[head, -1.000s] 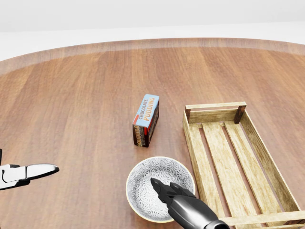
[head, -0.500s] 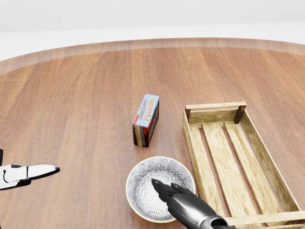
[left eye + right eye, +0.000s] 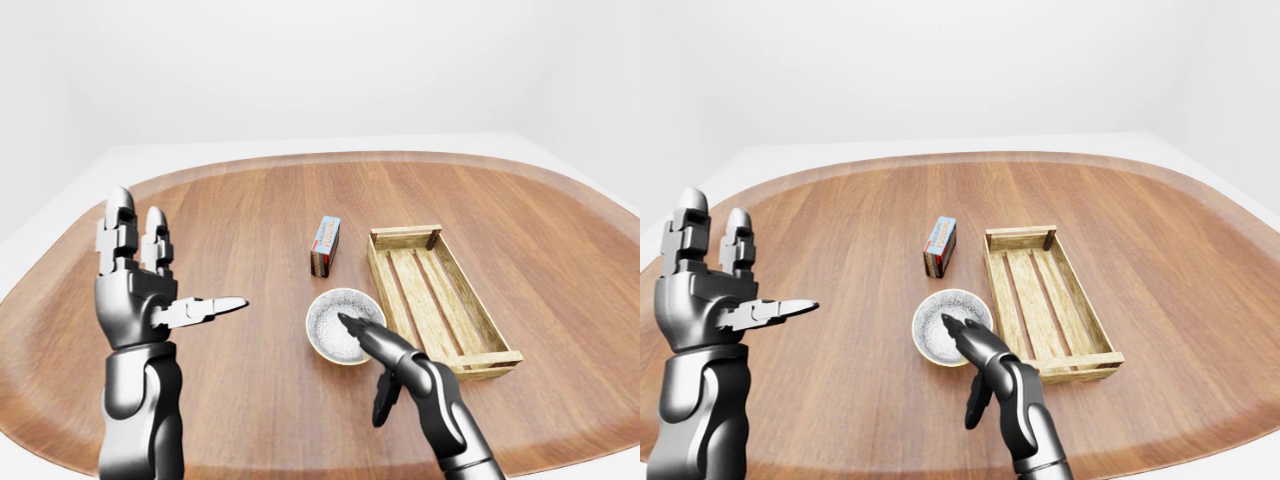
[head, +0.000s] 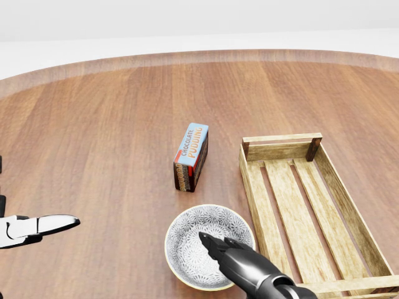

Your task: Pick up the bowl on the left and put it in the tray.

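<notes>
Left-eye view: bowl [image 3: 325, 325] sits on table [image 3: 230, 210], just left of tray [image 3: 425, 300], below pudding box [image 3: 324, 245]. Tray holds nothing. Right hand [image 3: 392, 357] at bowl's lower-right rim, fingers spread, one reaching over bowl's interior, another hanging below rim (contact with rim unclear); no grip formed. Left hand [image 3: 135, 295] raised at view's left, fingers splayed, empty, well apart from bowl. Progress: reach stage only. Left to do: close on rim, lift, carry right, set down in tray.
</notes>
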`<state>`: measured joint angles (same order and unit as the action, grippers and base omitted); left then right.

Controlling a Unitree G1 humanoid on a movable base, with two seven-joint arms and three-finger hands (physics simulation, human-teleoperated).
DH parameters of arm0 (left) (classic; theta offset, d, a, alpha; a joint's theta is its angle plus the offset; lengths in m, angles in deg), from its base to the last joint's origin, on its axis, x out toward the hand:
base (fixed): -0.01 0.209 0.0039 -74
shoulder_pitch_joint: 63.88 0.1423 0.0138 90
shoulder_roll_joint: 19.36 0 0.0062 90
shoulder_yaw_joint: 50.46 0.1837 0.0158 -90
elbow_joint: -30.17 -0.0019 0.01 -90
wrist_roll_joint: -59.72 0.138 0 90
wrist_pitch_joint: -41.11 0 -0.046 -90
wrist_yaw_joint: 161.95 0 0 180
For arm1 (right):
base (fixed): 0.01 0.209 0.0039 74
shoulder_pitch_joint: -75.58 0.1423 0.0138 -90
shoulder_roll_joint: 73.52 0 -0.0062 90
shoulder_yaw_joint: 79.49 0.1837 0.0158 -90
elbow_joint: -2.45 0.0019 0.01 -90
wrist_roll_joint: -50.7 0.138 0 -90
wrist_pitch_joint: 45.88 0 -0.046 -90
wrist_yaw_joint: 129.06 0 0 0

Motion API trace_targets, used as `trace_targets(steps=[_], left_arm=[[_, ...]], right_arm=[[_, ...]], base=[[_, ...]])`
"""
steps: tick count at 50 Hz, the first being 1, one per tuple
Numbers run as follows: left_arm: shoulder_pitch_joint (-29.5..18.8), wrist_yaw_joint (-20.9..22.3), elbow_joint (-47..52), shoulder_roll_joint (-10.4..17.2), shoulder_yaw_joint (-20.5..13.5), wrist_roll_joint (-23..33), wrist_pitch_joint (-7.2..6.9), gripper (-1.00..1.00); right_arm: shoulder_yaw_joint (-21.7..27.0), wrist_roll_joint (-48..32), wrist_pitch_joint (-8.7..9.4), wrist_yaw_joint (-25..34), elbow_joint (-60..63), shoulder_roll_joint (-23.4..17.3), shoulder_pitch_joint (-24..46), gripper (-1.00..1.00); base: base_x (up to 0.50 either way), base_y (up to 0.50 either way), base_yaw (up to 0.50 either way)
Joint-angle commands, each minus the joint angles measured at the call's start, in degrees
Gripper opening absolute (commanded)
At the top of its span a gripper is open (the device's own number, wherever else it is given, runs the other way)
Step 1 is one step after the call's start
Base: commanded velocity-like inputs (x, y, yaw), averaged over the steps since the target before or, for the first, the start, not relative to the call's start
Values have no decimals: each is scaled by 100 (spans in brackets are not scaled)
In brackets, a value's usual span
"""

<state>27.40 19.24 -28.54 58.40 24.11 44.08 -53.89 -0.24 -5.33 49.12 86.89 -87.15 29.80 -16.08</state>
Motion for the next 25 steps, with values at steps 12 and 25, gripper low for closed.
trace_targets(steps=[12,25], left_arm=[[21,7,-22,-18,37,30,0,100],[-7,15,-75,-2,-1,16,0,100]], right_arm=[[-8,-200,0,157,-188,82,259,100],[-69,-161,0,35,-447,174,407,100]], base=[[0,0,0],[0,0,0]])
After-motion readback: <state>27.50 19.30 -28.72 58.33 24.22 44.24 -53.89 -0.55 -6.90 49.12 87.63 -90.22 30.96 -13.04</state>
